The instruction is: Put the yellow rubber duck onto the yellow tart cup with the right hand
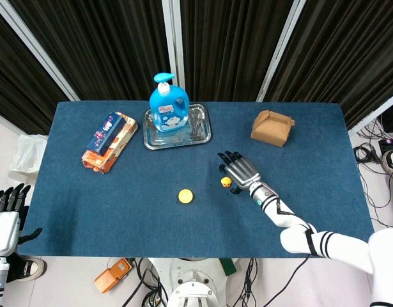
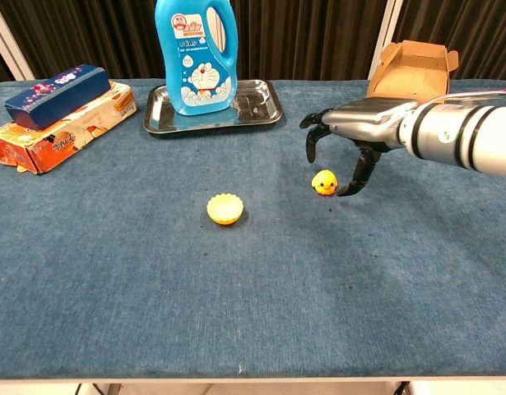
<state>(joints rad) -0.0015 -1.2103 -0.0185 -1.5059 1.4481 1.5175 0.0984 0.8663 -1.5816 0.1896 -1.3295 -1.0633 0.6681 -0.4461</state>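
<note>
The small yellow rubber duck (image 1: 226, 182) (image 2: 323, 182) sits on the blue cloth right of centre. My right hand (image 1: 238, 171) (image 2: 349, 136) hovers just above it with fingers spread and curved down around it, thumb beside the duck, holding nothing. The yellow tart cup (image 1: 185, 196) (image 2: 225, 208) stands alone to the duck's left and a little nearer the front. My left hand (image 1: 6, 217) hangs off the table's front left corner, fingers apart, holding nothing.
A blue detergent bottle (image 1: 168, 107) stands in a steel tray (image 1: 200, 130) at the back. Stacked snack boxes (image 1: 108, 141) lie at the back left. A brown cardboard box (image 1: 271, 128) with its lid open sits at the back right, behind my right forearm.
</note>
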